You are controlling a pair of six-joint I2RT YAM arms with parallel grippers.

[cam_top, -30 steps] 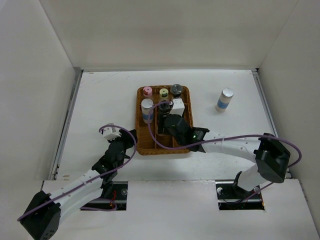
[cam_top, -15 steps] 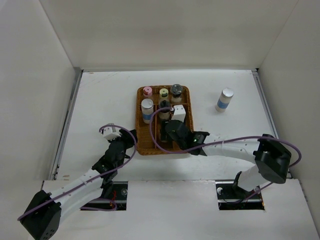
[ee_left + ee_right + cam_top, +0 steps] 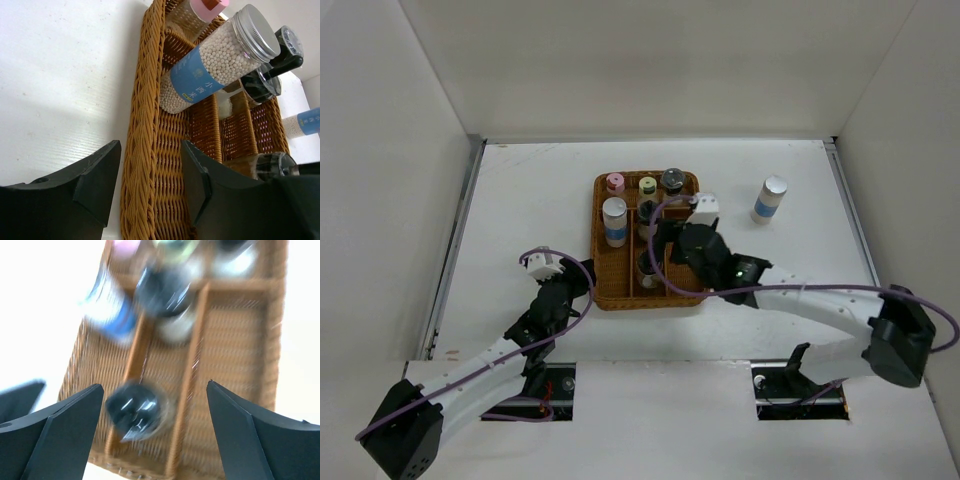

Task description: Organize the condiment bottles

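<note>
While the left arm's black fingers [image 3: 95,185] are about half open, with only the braided left rim of the brown wicker compartment tray [image 3: 145,115] showing between them, the right arm's black fingers [image 3: 55,435] are standing wide apart and gripping nothing. They are hanging above the near end of the tray in a blurred wrist view. Seen from the top camera, the left arm is hovering low over the white worktop [image 3: 520,200], with its fingers just beside the tray's near left corner. The right arm [image 3: 790,298] is reaching in from the right, with its wrist over the right side of the tray. Three small jars are sitting side by side in the tray's far row: the pink-lidded jar [image 3: 615,183] on the left, the yellow-lidded jar [image 3: 647,185] in the middle and the grey-lidded jar [image 3: 672,179] on the right. A tall white cylinder with a blue band and a silver lid [image 3: 614,220] is standing in the left long compartment, just on the near side of the pink-lidded jar. Two pale bottles with black caps are occupying the middle long compartment, one at its far end [image 3: 648,213] and one towards its near end [image 3: 648,266]. The near one is showing between the right arm's fingers in their wrist view. A second blue-banded white cylinder [image 3: 769,199] is standing upright on the worktop, well apart from the tray on its right.
</note>
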